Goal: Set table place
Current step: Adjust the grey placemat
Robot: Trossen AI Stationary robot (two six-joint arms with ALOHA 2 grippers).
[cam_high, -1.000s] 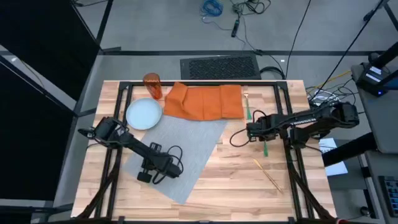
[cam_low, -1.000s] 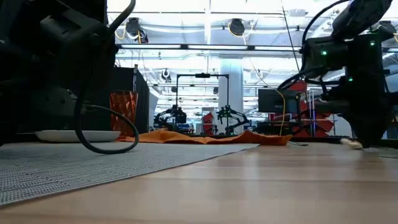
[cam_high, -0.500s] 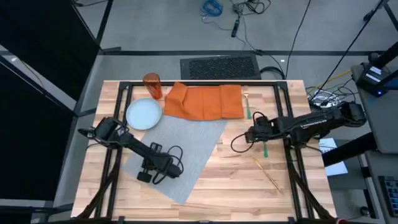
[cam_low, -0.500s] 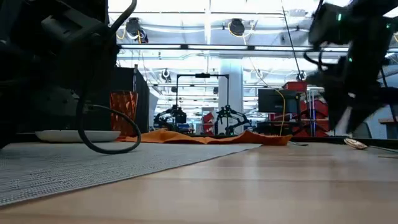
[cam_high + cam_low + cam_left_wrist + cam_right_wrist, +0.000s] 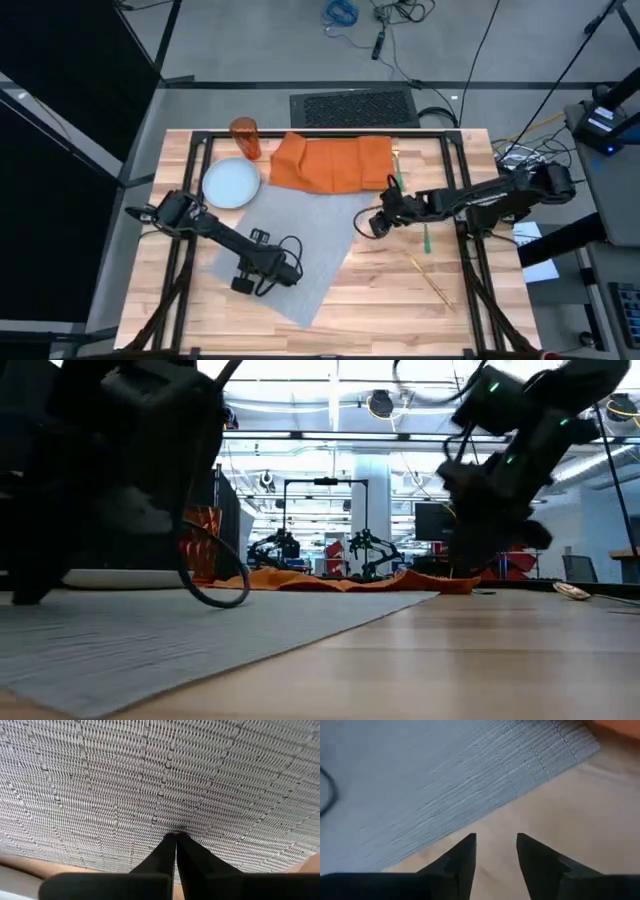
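From above, I see my left gripper (image 5: 238, 285) on the grey placemat (image 5: 310, 225), which lies askew on the table (image 5: 380, 290). Its wrist view shows fingers (image 5: 167, 852) pressed together. My right gripper (image 5: 496, 851), fingers spread, hovers near the mat's corner.

Wood table (image 5: 370, 290) under placemat (image 5: 300, 240), napkin (image 5: 330, 165), plate (image 5: 231, 183)

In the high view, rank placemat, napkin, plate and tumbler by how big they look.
1. Placemat, largest.
2. Napkin.
3. Plate.
4. Tumbler, smallest; it is seen at an angle, so mostly its side shows.
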